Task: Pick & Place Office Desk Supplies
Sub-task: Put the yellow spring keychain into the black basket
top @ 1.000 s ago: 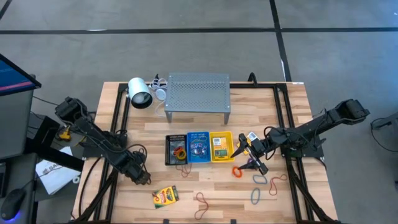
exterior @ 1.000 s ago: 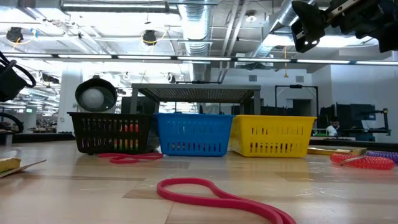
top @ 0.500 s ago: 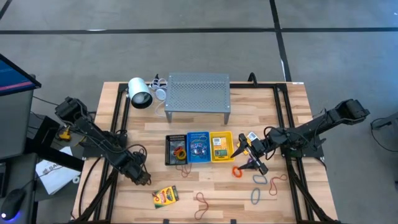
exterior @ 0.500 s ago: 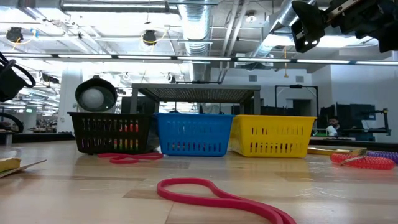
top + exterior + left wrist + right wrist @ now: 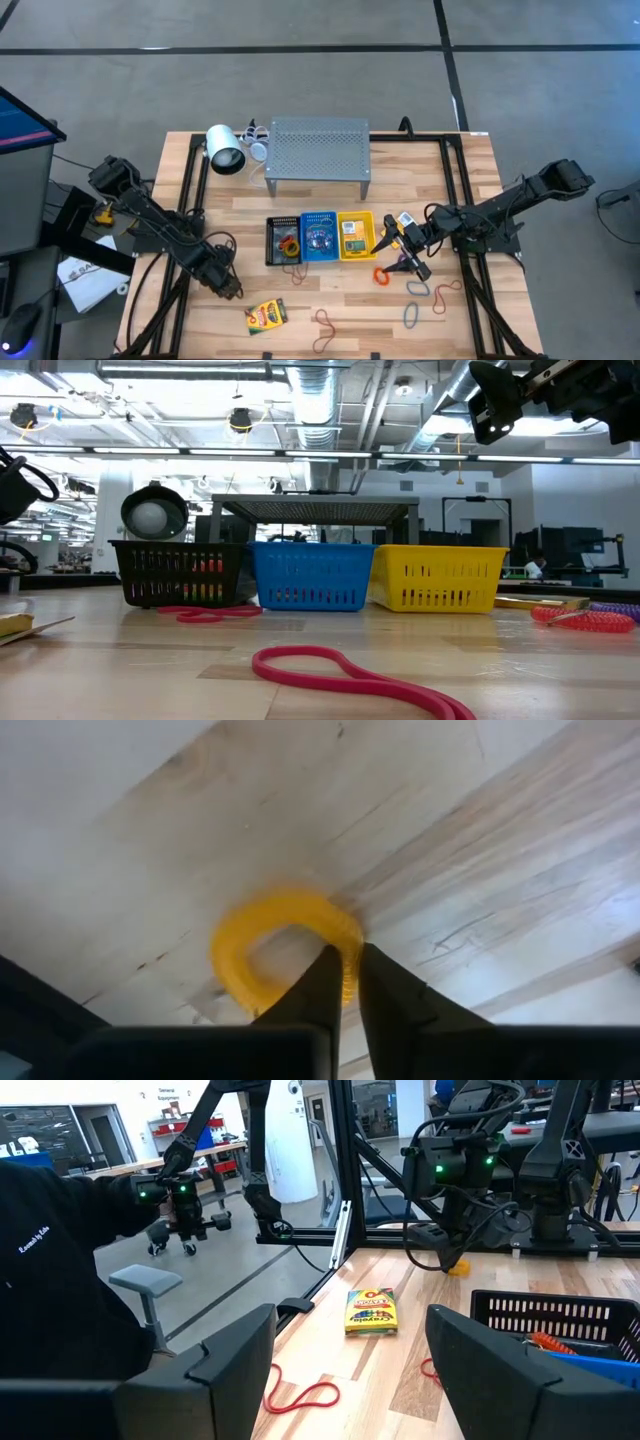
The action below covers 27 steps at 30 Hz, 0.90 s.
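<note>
My left gripper (image 5: 229,285) points down at the near left of the table, shut on a small yellow rubber band (image 5: 262,935). A yellow-and-green crayon box (image 5: 266,316) lies flat just nearer the table's near edge. A red band (image 5: 326,325) lies beside the box. My right gripper (image 5: 401,256) hangs open and level, right of the yellow basket (image 5: 356,236), with nothing between its fingers (image 5: 232,1360). An orange band (image 5: 381,275) lies below it. More bands (image 5: 417,291) are strewn at the near right. My left gripper pinches one side of the yellow band's loop (image 5: 349,956) between its two fingertips. The fingers come from above, pointing down. The rest of the loop lies flat on the wooden table top.
Black (image 5: 283,241), blue (image 5: 319,237) and yellow baskets stand in a row mid-table, with bands and small items inside. Behind them stand a grey perforated shelf (image 5: 318,150) and a white cylinder (image 5: 224,150). Two red bands lie between the baskets and the near edge.
</note>
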{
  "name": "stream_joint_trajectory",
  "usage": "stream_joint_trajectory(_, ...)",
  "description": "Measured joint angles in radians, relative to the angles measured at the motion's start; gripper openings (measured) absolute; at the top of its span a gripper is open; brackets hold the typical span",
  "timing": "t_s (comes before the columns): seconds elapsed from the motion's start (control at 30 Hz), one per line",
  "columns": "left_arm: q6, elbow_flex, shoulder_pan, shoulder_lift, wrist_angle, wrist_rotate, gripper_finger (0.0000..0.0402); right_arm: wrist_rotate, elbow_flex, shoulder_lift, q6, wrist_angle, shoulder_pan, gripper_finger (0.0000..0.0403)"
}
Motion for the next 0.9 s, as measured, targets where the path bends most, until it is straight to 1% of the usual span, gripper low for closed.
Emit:
stream_joint_trajectory(0.2, 0.017, 0.000, 0.000, 0.000, 0.018, 0.040, 0.0012, 0.000, 0.000, 0.000, 0.000, 0.000, 0.000, 0.0255)
stream_joint_trajectory(0.4, 0.083, 0.000, 0.009, 0.000, 0.075, 0.070, 0.0004, 0.000, 0.000, 0.000, 0.000, 0.000, 0.000, 0.0255)
stream_joint_trajectory(0.7, 0.153, 0.000, 0.045, -0.032, 0.113, 0.071, 0.0003, 0.000, 0.000, 0.000, 0.000, 0.000, 0.000, 0.0255)
stream_joint_trajectory(0.9, 0.202, 0.000, 0.073, -0.089, 0.135, 0.068, 0.0003, 0.000, 0.000, 0.000, 0.000, 0.000, 0.000, 0.0255)
